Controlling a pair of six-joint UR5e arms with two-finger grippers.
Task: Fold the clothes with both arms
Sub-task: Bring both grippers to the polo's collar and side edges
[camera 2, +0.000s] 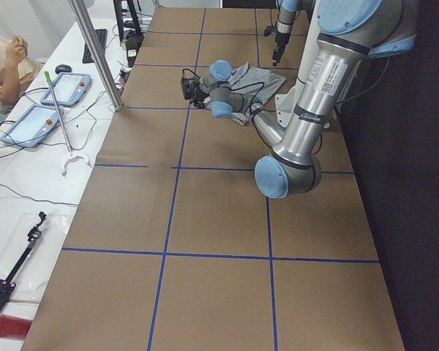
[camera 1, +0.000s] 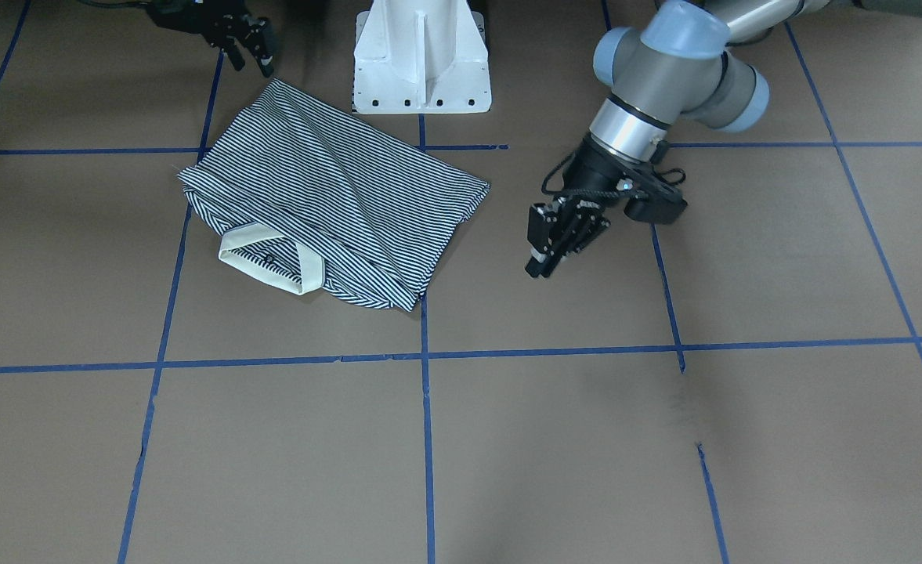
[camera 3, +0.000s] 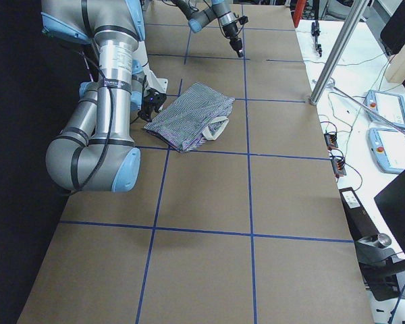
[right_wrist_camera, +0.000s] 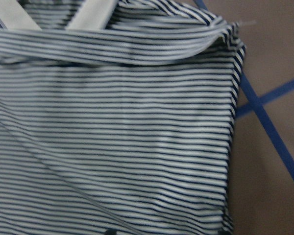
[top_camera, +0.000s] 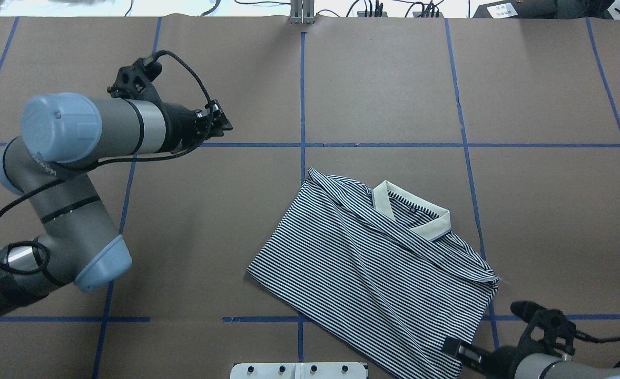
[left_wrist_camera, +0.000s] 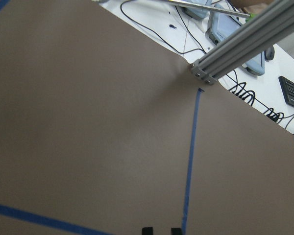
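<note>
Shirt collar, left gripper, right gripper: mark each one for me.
collar (top_camera: 433, 223), overhead view, on the cream band's right flap.
left gripper (camera 1: 543, 265), front-facing view, at the tips of its jaws.
right gripper (camera 1: 254, 63), front-facing view, between the tips of its jaws.

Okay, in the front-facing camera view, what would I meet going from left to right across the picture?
shirt's cream collar → white pedestal base → left pincer. The right pincer is left out: it sits within the collar's span, so its place in the order is unclear.
</note>
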